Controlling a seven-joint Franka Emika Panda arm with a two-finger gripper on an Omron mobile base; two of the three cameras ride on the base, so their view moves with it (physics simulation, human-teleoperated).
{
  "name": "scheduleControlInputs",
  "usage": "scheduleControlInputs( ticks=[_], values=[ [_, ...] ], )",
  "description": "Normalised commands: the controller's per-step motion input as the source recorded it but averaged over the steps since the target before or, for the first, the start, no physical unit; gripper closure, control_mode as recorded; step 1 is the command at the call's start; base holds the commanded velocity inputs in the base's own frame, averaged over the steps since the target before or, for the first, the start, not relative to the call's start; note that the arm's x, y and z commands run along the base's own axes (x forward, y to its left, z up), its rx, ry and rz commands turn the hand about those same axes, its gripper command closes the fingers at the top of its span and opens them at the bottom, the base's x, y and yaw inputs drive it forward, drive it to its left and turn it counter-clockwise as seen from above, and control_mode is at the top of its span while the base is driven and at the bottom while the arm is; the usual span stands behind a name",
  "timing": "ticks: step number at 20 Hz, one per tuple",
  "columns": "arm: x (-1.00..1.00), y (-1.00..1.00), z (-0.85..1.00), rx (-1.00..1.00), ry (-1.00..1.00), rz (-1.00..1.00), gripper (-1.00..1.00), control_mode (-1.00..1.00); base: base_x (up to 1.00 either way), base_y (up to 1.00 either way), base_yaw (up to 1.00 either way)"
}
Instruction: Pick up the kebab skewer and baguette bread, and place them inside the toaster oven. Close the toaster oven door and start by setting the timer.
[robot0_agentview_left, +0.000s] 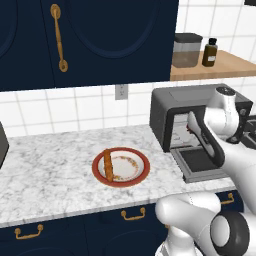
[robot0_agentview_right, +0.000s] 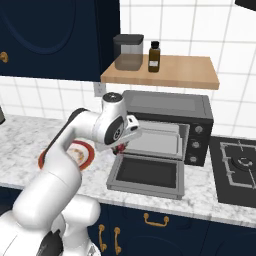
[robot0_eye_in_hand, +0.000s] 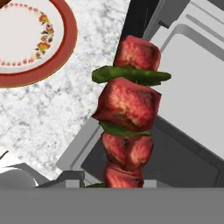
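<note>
Nearest, in the hand view: one kebab skewer (robot0_eye_in_hand: 129, 113), four red meat chunks with green slices between, pinched at its base by the hand (robot0_eye_in_hand: 127, 186), held above the toaster oven door (robot0_eye_in_hand: 175, 162). Door dropped flat, one toaster oven (robot0_agentview_right: 170, 125) open behind it, pale tray inside. Left on the marble surface (robot0_agentview_left: 45, 170): one red-rimmed plate (robot0_agentview_left: 141, 176), one baguette bread (robot0_agentview_left: 108, 165) lying along its left side, seen whole from the left base view alone. Farther up, from both base views: wooden shelf (robot0_agentview_right: 185, 70) with one jar (robot0_agentview_right: 128, 51) and one bottle (robot0_agentview_right: 154, 56).
</note>
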Motion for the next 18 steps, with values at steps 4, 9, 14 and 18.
scheduleControlInputs(
  ticks=[4,9,14,18],
  values=[
    [0.10,-0.25,-0.23,0.00,-0.06,-0.11,1.00,-1.00,0.00,0.00,0.00],
    [0.11,-0.16,-0.21,0.03,-0.14,-0.20,1.00,-1.00,0.00,0.00,0.00],
    [0.27,-0.02,0.00,0.00,-0.12,-0.14,1.00,-1.00,0.00,0.00,0.00],
    [0.28,-0.01,-0.06,0.00,-0.09,-0.12,1.00,-1.00,0.00,0.00,0.00]
  ],
)
